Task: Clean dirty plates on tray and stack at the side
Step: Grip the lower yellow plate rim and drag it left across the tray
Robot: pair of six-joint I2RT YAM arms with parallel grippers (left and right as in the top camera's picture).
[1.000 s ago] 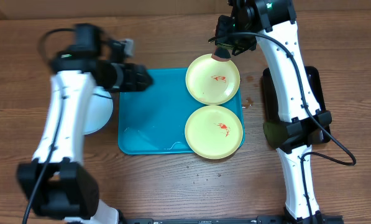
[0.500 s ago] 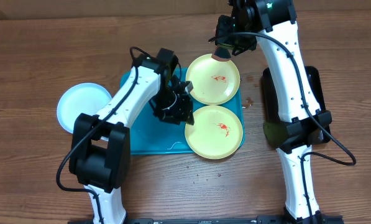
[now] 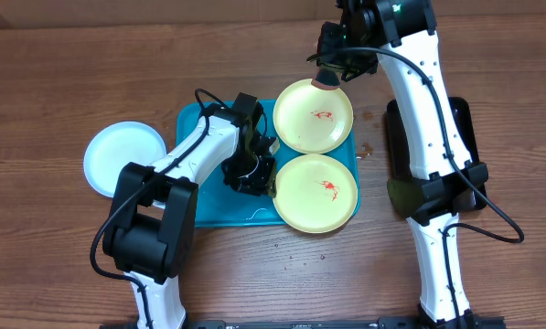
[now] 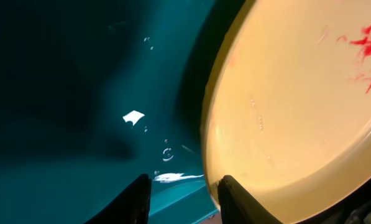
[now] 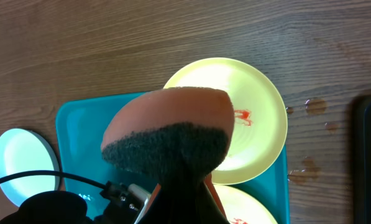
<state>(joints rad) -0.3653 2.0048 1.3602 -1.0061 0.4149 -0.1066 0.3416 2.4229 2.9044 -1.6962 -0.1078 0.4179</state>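
Yellow-green near plate (image 3: pixel 323 196) — left end effector (image 4: pixel 184 186) now straddles its rim, jaws part-open — right end effector (image 3: pixel 335 66) grips sponge (image 5: pixel 173 134).

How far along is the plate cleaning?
Done: the light blue plate sits smear-free beside the tray. In hand: left end effector straddles the rim of the near yellow plate; right end effector grips the sponge. Left: it and the far yellow plate show red smears, unstacked.
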